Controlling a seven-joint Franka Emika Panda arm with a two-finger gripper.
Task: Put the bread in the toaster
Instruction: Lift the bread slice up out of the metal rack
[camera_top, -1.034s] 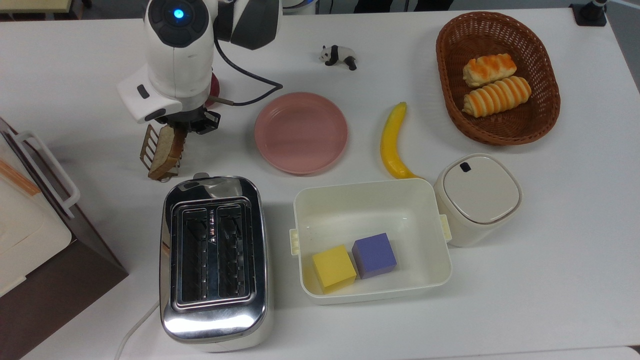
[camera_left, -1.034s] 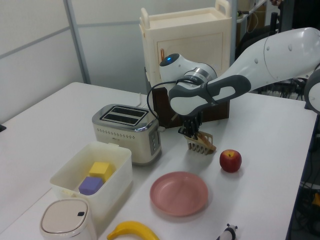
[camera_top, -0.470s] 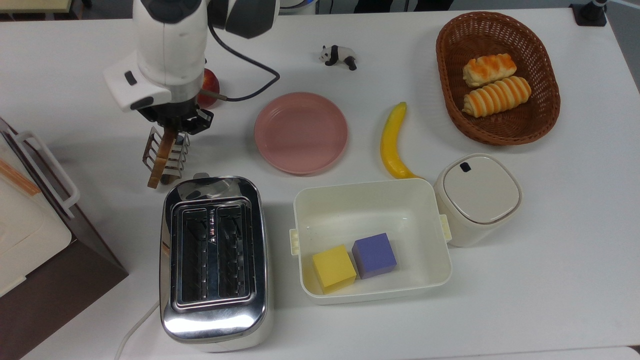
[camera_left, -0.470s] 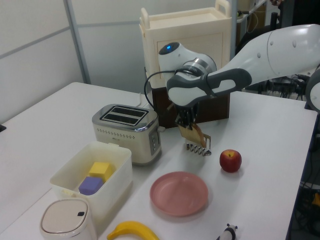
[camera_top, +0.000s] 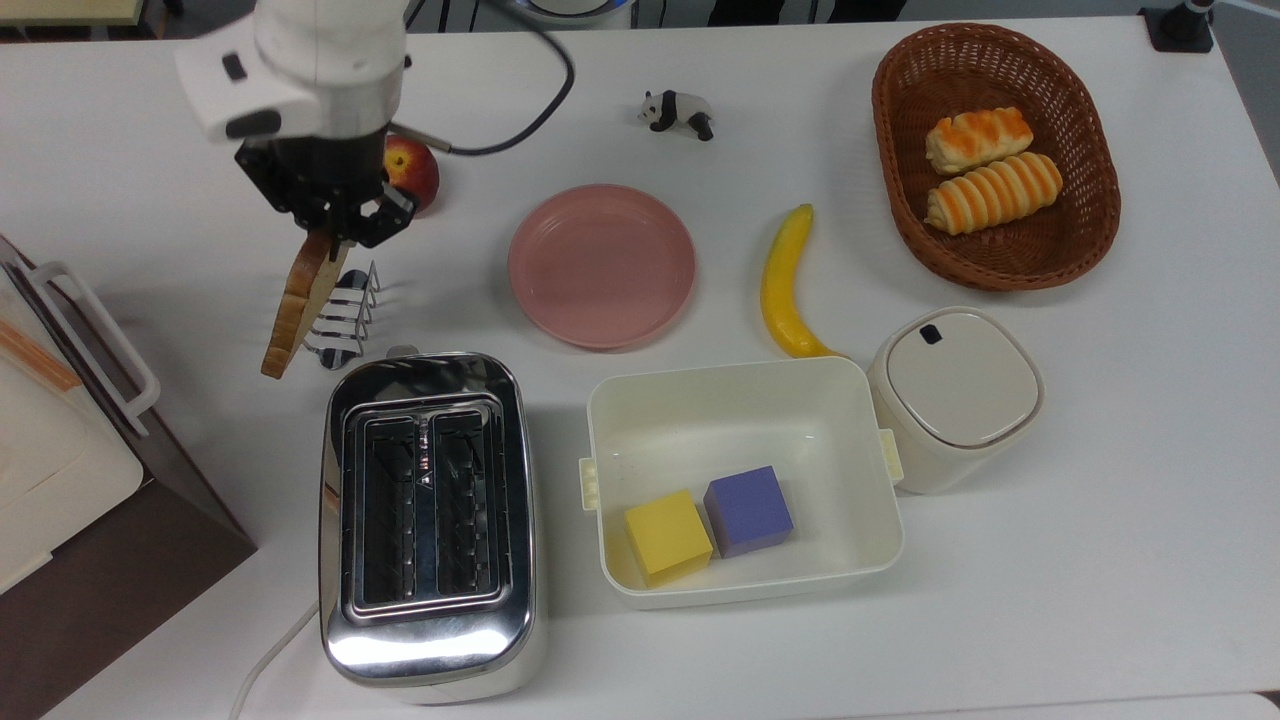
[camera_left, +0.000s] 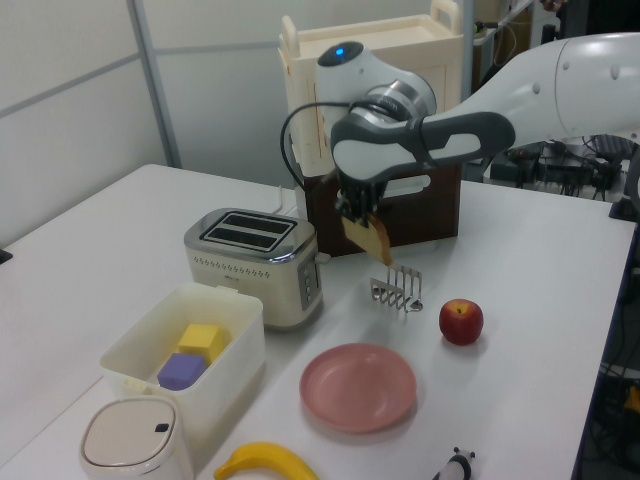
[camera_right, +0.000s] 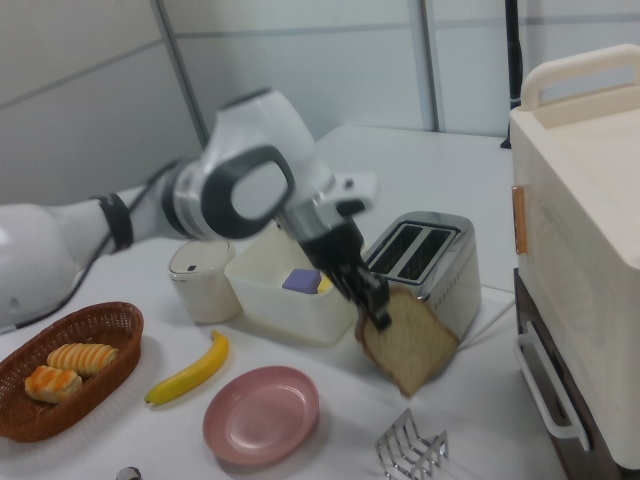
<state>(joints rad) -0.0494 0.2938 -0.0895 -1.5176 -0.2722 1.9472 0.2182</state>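
Note:
My gripper (camera_top: 335, 232) (camera_left: 362, 222) (camera_right: 375, 310) is shut on the top corner of the bread (camera_top: 292, 305) (camera_left: 368, 238) (camera_right: 408, 346), a light brown slice with a darker crust. The slice hangs in the air, tilted, above the small wire rack (camera_top: 342, 318) (camera_left: 397, 289) (camera_right: 412, 447). The chrome toaster (camera_top: 428, 520) (camera_left: 254, 265) (camera_right: 425, 265) stands on the table with both dark slots facing up. In the top view the slice's lower end is just above and to the left of the toaster's upper edge.
A pink plate (camera_top: 601, 264), a red apple (camera_top: 412, 168), a banana (camera_top: 785, 285), a white bin (camera_top: 742, 478) holding a yellow and a purple cube, a lidded cream container (camera_top: 955, 397), a basket (camera_top: 993, 155) of rolls and a panda figure (camera_top: 677, 110) share the table. A cream cabinet (camera_right: 580, 240) stands beside the toaster.
The gripper has risen with the bread, lifting the slice clear out of the wire rack. The rack now stands without it and the apple has come into view.

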